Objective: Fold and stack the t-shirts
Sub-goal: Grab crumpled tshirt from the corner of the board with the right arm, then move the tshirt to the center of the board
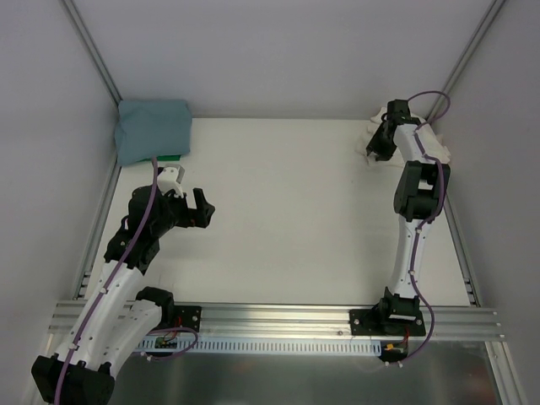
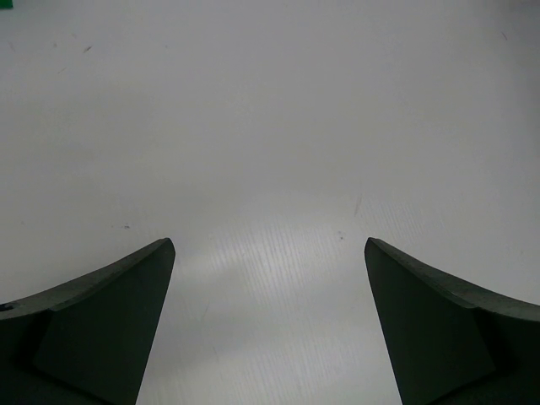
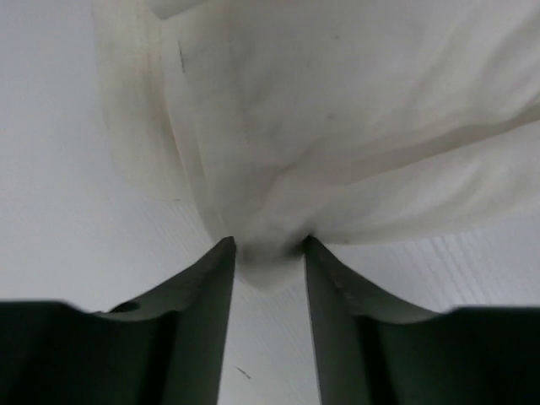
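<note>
The teal-blue t-shirt (image 1: 153, 129) lies folded in the far left corner of the table. The cream t-shirt (image 1: 374, 128) is bunched in the far right corner, mostly hidden behind the right arm; in the right wrist view it fills the upper frame (image 3: 337, 126). My right gripper (image 1: 372, 157) (image 3: 268, 249) is closing on an edge of the cream t-shirt. My left gripper (image 1: 196, 207) (image 2: 270, 253) is open and empty above bare table at the left, near the teal shirt but apart from it.
A green object (image 1: 169, 157) peeks out under the teal shirt's near edge. Grey walls close in the table on the left, back and right. A metal rail (image 1: 278, 316) runs along the near edge by the arm bases.
</note>
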Motion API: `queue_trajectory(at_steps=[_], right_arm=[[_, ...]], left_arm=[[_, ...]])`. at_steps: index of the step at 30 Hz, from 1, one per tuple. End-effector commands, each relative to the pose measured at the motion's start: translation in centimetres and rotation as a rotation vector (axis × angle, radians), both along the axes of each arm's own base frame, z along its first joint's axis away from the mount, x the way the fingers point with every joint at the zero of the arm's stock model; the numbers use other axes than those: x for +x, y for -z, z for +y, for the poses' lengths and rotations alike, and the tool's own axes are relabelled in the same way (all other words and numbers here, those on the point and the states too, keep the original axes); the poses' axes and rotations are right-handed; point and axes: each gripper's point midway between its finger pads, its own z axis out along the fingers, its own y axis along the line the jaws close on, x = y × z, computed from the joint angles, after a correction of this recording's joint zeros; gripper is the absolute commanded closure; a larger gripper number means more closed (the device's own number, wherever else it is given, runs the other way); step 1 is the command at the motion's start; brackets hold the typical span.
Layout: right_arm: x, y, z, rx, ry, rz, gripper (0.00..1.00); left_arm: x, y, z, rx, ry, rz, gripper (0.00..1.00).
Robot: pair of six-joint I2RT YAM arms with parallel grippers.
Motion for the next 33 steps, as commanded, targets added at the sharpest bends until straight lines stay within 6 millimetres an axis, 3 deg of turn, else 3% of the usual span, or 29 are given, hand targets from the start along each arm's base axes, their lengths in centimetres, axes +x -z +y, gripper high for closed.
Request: queue_trajectory(at_steps=[1,2,3,4,9,13,16,17,21,22,23,24,27,29,30,33], right_arm=[[0.6,-0.6,0.8,0.074,0.014,-0.032,0.62],[0.5,-0.4,0.7,0.081,0.016,-0.024,0.7],[0.6,-0.2,0.8,0.096,0.021,-0.021,0.92],[0.5,0.0,0.9,0.106,0.021,-0.018,1.0],[0.0,-0.7,0.8,0.11,0.02,-0.029,1.0],[0.1,-4.8,2.3,0.162,-0.022,-0.104,1.0],[0.1,-11.0,4.2,0.212,-0.086,-0.2,1.0],[0.0,-13.8,5.0,0.23,-0.117,-0.248,1.0],[-2.6,-24.1,11.8,0.417,-0.368,-0.385,1.0],[-4.1,-26.8,14.0,0.442,-0.433,-0.408,1.0],[-5.1,-28.3,15.3,0.461,-0.478,-0.426,1.0],[-7.5,-31.1,17.7,0.497,-0.557,-0.457,1.0],[-12.2,-36.0,21.7,0.582,-0.684,-0.513,1.0],[-14.5,-38.2,23.8,0.66,-0.737,-0.524,1.0],[-16.9,-40.1,25.8,0.726,-0.825,-0.54,1.0],[-21.9,-43.1,29.5,0.852,-0.973,-0.533,1.0]], left_arm=[[0.3,-2.3,0.0,-0.006,0.003,-0.061,0.01],[0.3,-2.3,0.1,-0.006,0.002,-0.063,0.01],[0.3,-2.3,0.1,-0.005,0.0,-0.063,0.01],[0.3,-2.2,0.1,-0.005,0.002,-0.061,0.01],[0.4,-2.2,0.1,-0.004,0.001,-0.063,0.01],[0.5,-2.3,0.0,-0.01,0.002,-0.06,0.01],[0.5,-2.5,0.0,-0.019,0.006,-0.067,0.01],[0.6,-2.6,0.1,-0.02,0.003,-0.07,0.01],[0.5,-2.6,0.0,-0.028,0.006,-0.069,0.01],[0.5,-2.7,0.0,-0.029,0.007,-0.073,0.01],[0.5,-2.7,-0.1,-0.031,0.008,-0.073,0.01],[0.5,-2.7,0.0,-0.033,0.007,-0.072,0.01],[0.4,-2.6,-0.1,-0.033,0.009,-0.071,0.01],[0.5,-2.6,-0.1,-0.035,0.01,-0.071,0.01],[0.5,-2.6,-0.1,-0.037,0.01,-0.069,0.01],[0.4,-2.6,-0.1,-0.035,0.01,-0.07,0.01]])
